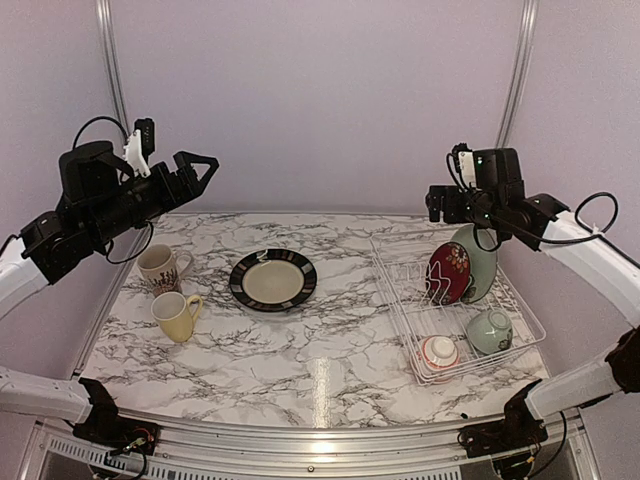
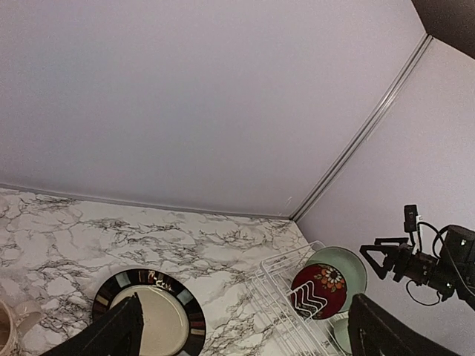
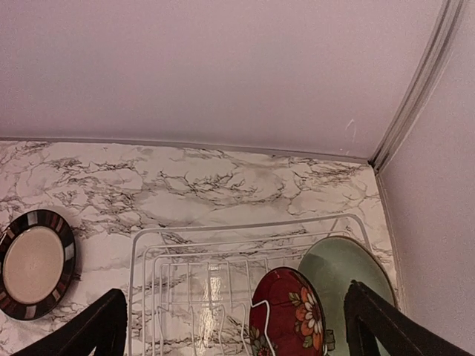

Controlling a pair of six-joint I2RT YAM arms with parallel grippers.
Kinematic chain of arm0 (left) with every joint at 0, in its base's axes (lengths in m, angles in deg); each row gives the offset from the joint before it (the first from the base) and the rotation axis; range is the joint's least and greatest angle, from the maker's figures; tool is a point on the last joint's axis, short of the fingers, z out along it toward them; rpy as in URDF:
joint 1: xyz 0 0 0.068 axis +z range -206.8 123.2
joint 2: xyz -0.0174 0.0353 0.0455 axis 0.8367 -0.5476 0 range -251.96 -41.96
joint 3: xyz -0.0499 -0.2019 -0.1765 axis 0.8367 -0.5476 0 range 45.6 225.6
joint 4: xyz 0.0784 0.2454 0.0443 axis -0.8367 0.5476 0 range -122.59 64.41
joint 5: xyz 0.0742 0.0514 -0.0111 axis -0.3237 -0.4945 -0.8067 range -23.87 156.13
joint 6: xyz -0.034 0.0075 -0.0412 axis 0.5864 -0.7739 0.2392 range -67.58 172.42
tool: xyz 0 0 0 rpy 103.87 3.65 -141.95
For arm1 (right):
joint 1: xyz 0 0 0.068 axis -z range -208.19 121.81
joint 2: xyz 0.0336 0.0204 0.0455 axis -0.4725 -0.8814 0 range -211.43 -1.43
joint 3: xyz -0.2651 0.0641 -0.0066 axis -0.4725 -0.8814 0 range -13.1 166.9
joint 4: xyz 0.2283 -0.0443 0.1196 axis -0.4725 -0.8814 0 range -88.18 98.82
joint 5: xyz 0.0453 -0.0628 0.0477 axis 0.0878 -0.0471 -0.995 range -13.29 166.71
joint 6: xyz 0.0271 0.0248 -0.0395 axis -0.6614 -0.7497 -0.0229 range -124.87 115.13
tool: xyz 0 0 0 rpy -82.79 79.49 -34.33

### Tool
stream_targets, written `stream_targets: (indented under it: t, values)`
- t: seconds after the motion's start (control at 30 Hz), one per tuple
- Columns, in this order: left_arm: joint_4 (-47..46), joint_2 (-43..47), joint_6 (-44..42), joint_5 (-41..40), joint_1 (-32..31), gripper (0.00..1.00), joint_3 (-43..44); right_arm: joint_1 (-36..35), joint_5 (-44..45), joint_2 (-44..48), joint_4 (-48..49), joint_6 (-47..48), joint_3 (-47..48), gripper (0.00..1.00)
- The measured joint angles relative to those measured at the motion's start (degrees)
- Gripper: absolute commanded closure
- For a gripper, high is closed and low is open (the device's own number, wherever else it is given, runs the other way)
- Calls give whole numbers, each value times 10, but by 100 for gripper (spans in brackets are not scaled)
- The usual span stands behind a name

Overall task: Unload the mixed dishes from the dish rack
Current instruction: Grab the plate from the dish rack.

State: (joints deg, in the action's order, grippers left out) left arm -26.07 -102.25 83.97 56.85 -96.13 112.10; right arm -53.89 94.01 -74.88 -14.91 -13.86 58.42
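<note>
The white wire dish rack (image 1: 395, 310) stands at the table's right. In it a red patterned plate (image 1: 448, 272) leans upright against a pale green plate (image 1: 480, 255). A pale green bowl (image 1: 489, 331) and a red-rimmed white bowl (image 1: 438, 352) lie at its near end. On the table to the left lie a black-rimmed cream plate (image 1: 272, 279), a cream printed mug (image 1: 160, 268) and a yellow mug (image 1: 177, 316). My left gripper (image 1: 197, 168) hangs open and empty high above the mugs. My right gripper (image 1: 437, 204) is open and empty above the rack's far end, close over the two plates.
In the right wrist view the rack (image 3: 234, 226) has bare tines left of the red plate (image 3: 293, 311) and green plate (image 3: 341, 267). In the left wrist view the black-rimmed plate (image 2: 171, 311) lies below. Lilac walls close in the back and both sides.
</note>
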Motion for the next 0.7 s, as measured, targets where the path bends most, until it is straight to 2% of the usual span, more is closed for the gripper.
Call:
stream_targets:
  t: [0.17,0.27,0.47,0.57,0.7]
  values:
    - [2,45,-37,-13,0,1,-32,12,55,7,-40,18,-14,1]
    - [-5,59,-50,-13,0,1,-40,66,54,23,-56,19,-38,2]
    - [-31,62,-53,4,0,1,-63,216,-5,48,-98,6,-60,2]
    - [-34,59,-52,16,0,1,-71,259,-45,61,-110,1,-67,4]
    - [-35,59,-50,28,0,1,-79,283,-93,60,-123,-2,-68,8]
